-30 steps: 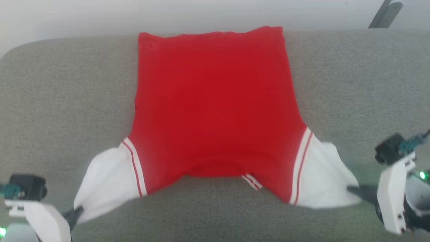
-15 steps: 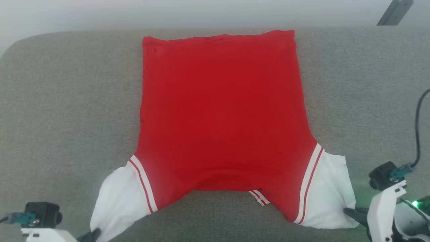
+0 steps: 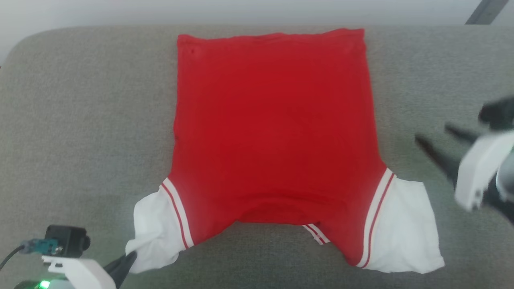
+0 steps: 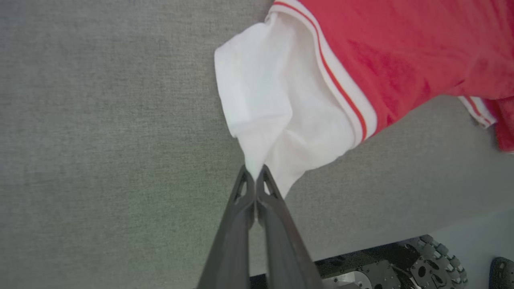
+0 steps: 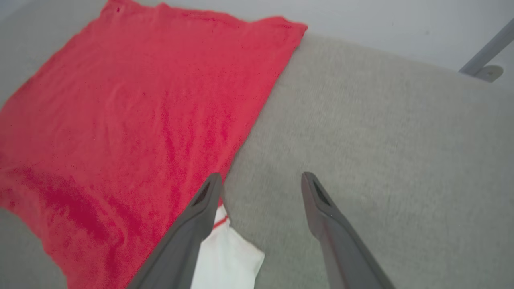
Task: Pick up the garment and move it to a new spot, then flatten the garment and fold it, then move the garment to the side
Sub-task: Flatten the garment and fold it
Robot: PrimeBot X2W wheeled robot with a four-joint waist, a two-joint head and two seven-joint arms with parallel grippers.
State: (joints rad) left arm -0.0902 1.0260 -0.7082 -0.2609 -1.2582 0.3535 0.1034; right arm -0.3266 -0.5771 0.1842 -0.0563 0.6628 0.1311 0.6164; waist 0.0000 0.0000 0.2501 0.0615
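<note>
Pinching: our left gripper is clenched on the tip of the left sleeve. White cloth bunches just ahead of its fingertips. We read this corner grip as a way to tug the sleeve out flat.
Free arm: our right gripper has its jaws spread wide with nothing between them. It hangs over the grey cushion, clear of the cloth.
Cloth position: the garment lies spread on the cushion, plain red side up. From the right gripper, the red body runs alongside one fingertip. The right sleeve lies flat, back behind that fingertip.
Step in hand: flattening, by our judgement. The right sleeve looks smooth, while the left one is crumpled around the pinch.
Next call: the left sleeve wants a gentle outward pull before the grip opens. Folding can't start until it lies flat.
Watch for: pulling too hard, which could drag the whole body across the cushion and skew the edges we need straight.
</note>
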